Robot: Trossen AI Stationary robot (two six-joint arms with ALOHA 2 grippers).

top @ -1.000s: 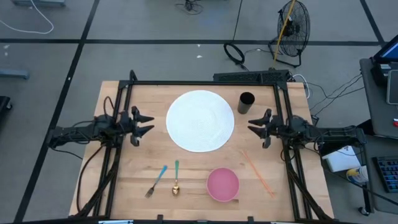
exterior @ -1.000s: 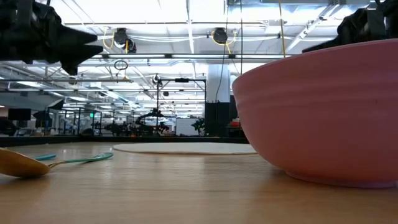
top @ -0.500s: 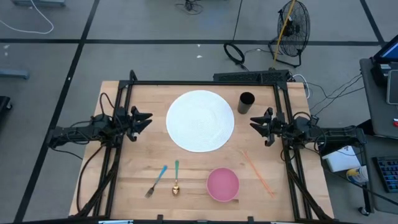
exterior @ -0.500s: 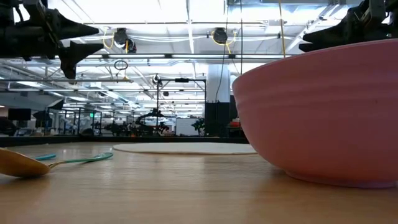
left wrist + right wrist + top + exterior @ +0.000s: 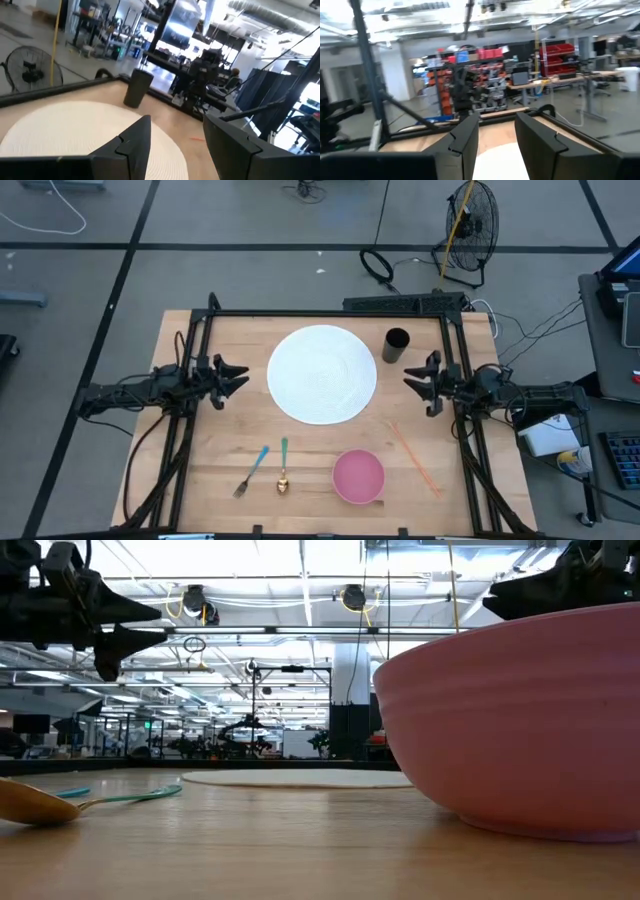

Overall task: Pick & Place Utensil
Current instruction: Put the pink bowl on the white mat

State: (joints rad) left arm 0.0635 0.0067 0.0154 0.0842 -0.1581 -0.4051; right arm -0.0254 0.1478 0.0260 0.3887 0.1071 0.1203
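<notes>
A fork with a blue handle (image 5: 251,471) and a spoon with a teal handle and gold bowl (image 5: 283,466) lie flat near the table's near edge, left of the pink bowl (image 5: 358,476). The spoon (image 5: 40,802) also shows in the low view. The white round plate (image 5: 322,374) lies at the table's middle. My left gripper (image 5: 240,377) hovers open just left of the plate, pointing at it. My right gripper (image 5: 408,380) hovers open just right of the plate. Both are high above the table, far from the utensils.
A black cup (image 5: 396,345) stands beyond the plate's right side, close to my right gripper. Thin orange sticks (image 5: 414,458) lie right of the bowl. The bowl (image 5: 520,730) fills the low view's right half. Bare wood lies between the plate and the utensils.
My left gripper drew back a little toward the table's left edge, then came forward again and sank slightly, still open. My right gripper rose a little. The utensils, bowl and plate have stayed where they were.
</notes>
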